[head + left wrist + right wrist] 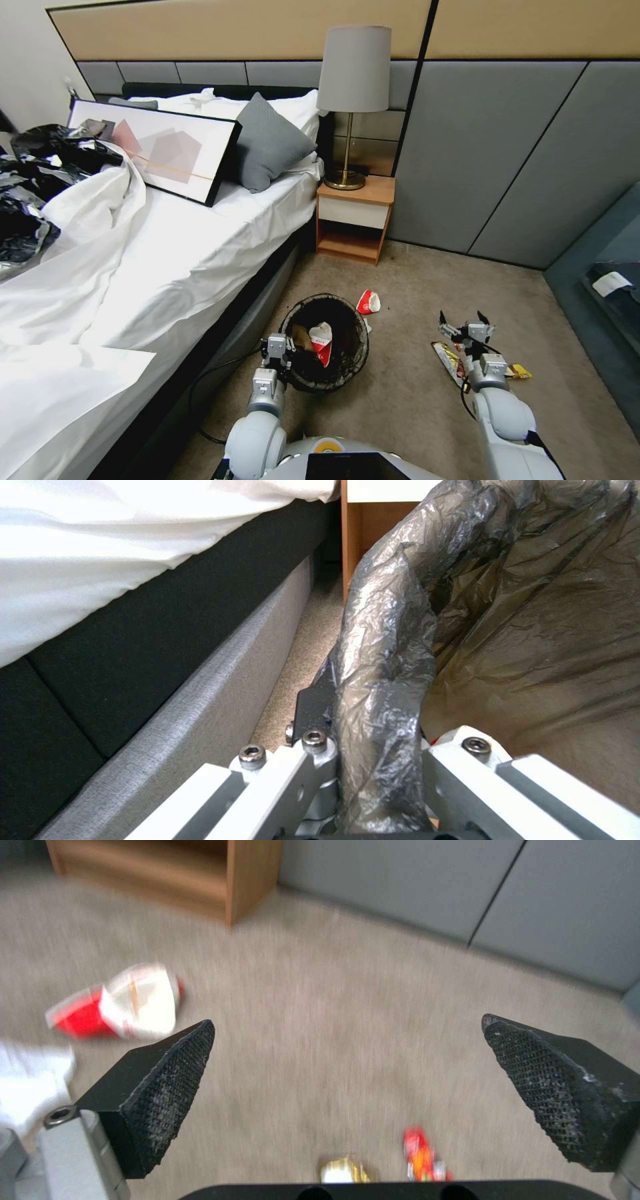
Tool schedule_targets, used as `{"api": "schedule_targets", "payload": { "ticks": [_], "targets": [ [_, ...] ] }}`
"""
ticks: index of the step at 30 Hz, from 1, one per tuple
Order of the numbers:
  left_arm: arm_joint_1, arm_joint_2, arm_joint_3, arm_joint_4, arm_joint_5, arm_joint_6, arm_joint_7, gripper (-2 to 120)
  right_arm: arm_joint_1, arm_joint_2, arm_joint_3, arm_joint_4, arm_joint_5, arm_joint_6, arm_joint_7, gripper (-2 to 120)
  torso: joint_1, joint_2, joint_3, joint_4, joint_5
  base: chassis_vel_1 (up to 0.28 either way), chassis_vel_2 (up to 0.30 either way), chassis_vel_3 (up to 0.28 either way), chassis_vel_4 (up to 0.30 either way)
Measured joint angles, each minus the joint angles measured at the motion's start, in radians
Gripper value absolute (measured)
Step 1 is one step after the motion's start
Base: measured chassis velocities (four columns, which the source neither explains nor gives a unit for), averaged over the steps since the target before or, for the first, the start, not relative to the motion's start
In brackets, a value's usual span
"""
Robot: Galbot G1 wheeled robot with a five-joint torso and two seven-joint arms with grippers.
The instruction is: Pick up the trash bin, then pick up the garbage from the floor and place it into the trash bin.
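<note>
Bin [325,342] first: the small round bucket with its black liner sits low in front of the robot, close beside the bed frame [257,303], with a red-and-white cup [321,341] and something tan already lying inside. The left hand [278,349] is clenched on the rim nearest the bed; the left wrist view shows the crumpled liner [383,680] pinched between its metal fingers [303,775], with a narrow strip of carpet separating bin and bed base [200,695]. That side is tight, hemmed by the bed and, farther on, the wooden nightstand [353,220].

Just past the bin's far rim a second red-and-white cup [368,302] lies on its side on the carpet, a scrap of white tissue [367,326] next to it. To the right the floor opens up, bare carpet [413,280] running to the grey wall panels [467,153]. The right hand [465,321] hangs there with its jaws spread wide and nothing in them, above yellow and red wrappers [448,359]. Its own camera shows what the head view cannot: the textured black pads [170,1080] well apart, the fallen cup [120,1007] off to one side, blurred, and a red wrapper [420,1160] and a gold one [341,1170] close beneath.
</note>
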Motion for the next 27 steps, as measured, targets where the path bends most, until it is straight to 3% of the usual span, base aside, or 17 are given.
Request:
{"api": "schedule_targets", "payload": {
  "ticks": [12, 14, 27],
  "targets": [
    [0.0, 0.002, 0.008, 0.005, 0.001, 0.0, -0.001, 1, 0.044, -0.021, 0.031, -0.156, -0.026, -0.027, -0.06, 100, 0.0, 0.0, 0.0, 0.0001, 0.0, 0.0, 0.0, 0.0, 0.0],
    [0.001, 0.004, 0.008, 0.003, 0.001, 0.0, -0.001, 1, 0.06, -0.032, 0.046, -0.225, -0.047, -0.014, -0.096, 100, 0.0, 0.0, 0.0, 0.0001, -0.0001, 0.0, 0.0, 0.0, 0.0],
    [0.004, 0.008, 0.01, 0.0, 0.002, 0.0, -0.004, 1, 0.113, -0.053, 0.056, -0.39, -0.066, 0.031, -0.099, 100, 0.0, 0.0, 0.0, 0.0002, 0.0, 0.0, 0.0, 0.0, 0.0]
  ]
}}
